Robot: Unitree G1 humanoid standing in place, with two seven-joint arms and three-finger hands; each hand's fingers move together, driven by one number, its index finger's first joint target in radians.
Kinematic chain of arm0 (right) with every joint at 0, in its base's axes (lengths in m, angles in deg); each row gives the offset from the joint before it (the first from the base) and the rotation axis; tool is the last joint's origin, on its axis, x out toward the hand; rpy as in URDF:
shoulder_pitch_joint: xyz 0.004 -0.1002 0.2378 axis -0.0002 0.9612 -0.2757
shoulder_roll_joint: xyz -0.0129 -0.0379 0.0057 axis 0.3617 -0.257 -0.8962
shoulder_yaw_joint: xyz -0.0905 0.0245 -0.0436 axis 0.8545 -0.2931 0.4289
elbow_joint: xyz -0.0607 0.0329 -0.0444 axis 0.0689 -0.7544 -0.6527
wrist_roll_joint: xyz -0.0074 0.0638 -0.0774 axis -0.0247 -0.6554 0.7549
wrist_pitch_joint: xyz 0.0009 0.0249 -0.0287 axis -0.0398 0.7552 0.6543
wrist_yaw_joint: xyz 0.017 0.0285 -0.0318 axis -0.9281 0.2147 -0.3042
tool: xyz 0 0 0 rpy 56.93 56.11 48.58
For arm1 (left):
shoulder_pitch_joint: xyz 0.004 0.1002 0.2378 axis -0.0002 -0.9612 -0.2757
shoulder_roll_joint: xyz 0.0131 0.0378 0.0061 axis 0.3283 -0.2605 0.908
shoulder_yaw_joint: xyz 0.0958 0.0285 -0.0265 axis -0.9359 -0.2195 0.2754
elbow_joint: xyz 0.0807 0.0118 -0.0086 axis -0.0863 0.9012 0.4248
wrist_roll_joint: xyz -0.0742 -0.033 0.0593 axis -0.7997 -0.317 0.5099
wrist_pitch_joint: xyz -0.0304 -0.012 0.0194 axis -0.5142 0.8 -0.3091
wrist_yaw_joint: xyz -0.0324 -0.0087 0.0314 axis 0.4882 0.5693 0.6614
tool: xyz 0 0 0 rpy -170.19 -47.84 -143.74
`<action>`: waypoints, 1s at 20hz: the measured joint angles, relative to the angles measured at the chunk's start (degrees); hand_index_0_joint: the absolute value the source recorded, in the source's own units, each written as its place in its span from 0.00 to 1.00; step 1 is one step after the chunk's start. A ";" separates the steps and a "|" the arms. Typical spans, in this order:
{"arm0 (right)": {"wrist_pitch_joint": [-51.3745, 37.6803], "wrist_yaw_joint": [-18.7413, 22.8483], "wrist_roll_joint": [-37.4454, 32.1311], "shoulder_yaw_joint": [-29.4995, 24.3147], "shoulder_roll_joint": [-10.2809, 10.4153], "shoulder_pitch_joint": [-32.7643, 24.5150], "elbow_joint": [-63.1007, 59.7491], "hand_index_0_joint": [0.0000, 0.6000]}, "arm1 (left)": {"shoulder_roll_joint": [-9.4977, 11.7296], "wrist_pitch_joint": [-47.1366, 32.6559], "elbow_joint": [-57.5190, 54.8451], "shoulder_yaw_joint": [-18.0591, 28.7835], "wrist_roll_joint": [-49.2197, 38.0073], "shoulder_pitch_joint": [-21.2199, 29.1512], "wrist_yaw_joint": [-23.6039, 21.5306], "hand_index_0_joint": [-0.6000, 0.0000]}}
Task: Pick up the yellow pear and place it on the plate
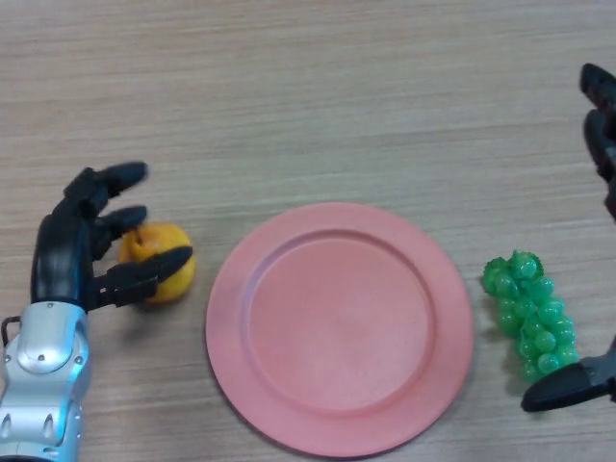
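pear: the yellow pear lies on the table, just left of the plate and apart from its rim, with the left hand around it.
pear axis: hard to judge. most of the fruit is masked by the fingers, and what shows looks rounded, with a darker orange patch toward the upper left. which way the stem end points cannot be told, so neither can the long axis.
left hand: the left hand comes in from the lower left. its thumb crosses the near face of the pear, one finger curls against the far side, and the other finger reaches past above without touching. it reads as a narrow pinch on the fruit, with the pear resting on the table, not lifted.
plate: the pink plate sits centre, bare inside, its left rim near the pear.
grapes: a green grape bunch lies to the right of the plate, clear of it.
right hand: the right hand shows at the right edge, idle, with a thumb tip low beside the grapes. the fingers look spread and hold nothing.
risk, slip: a round, smooth fruit pinched on only two sides could squirt out toward the plate or roll away when lifted.
risk, rim: a low carry could knock the pear against the plate edge and shove the plate.
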 measured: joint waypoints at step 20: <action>1.63 0.04 0.11 -0.32 0.27 -0.22 1.80 0.00 | -4.33 17.15 -41.79 -11.13 10.82 -10.52 8.75 0.00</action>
